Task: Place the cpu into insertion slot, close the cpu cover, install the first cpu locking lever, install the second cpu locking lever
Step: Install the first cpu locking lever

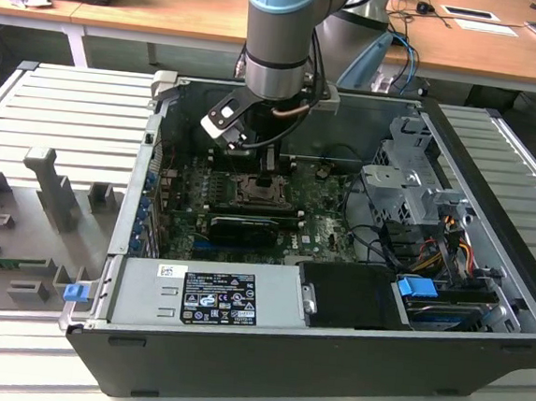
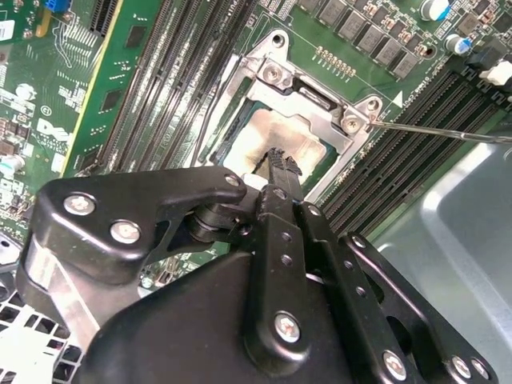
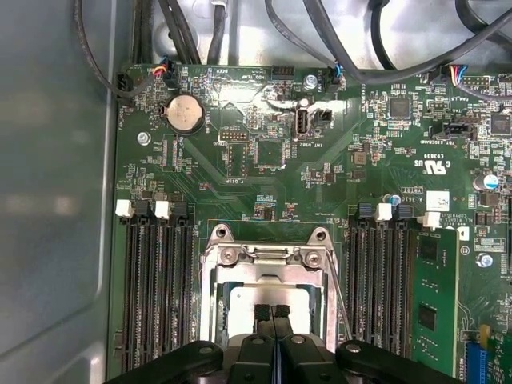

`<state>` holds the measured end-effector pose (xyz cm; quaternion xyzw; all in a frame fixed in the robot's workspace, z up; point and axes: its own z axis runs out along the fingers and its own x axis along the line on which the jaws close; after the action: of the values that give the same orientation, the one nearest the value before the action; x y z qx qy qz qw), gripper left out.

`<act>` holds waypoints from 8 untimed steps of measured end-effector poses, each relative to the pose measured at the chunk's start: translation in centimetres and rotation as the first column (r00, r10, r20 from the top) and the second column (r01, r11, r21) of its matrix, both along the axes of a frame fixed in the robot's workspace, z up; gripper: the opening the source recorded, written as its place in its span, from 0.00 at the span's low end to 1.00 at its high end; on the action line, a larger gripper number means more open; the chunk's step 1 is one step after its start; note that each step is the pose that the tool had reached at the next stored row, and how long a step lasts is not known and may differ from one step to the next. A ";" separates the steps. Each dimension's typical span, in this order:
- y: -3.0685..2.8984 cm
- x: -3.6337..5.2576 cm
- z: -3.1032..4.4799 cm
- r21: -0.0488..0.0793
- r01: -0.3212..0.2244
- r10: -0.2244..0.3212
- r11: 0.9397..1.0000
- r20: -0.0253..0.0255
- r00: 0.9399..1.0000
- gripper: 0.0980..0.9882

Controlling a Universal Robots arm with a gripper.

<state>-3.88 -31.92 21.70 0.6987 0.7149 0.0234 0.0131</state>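
Observation:
The insertion slot point(image 1: 253, 192) sits mid-motherboard inside the open computer case. The pale cpu point(image 2: 276, 132) point(image 3: 240, 302) lies in the slot. The grey metal cpu cover point(image 2: 320, 102) point(image 3: 268, 270) lies flat around it, and the chip shows through its window. My gripper point(image 1: 265, 177) point(image 3: 273, 312) hangs straight over the socket with its black fingers point(image 2: 282, 164) pressed together, tips at or just above the chip's surface, nothing between them. A thin wire locking lever point(image 2: 440, 132) point(image 3: 342, 308) sticks out from the cover's corner, raised off the board.
Black memory slots point(image 3: 156, 280) flank the socket on both sides. A green card point(image 3: 432, 296) stands beside the near slots. Cables point(image 3: 336, 48) run along the board's edge by the case wall. Drive cages point(image 1: 410, 189) and a power supply point(image 1: 208, 294) fill the case's other sides.

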 end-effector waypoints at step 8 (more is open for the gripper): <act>0.00 0.00 0.34 0.000 0.000 0.000 1.000 0.000 1.000 0.01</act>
<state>-3.88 -31.92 22.05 0.6987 0.7149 0.0233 0.0131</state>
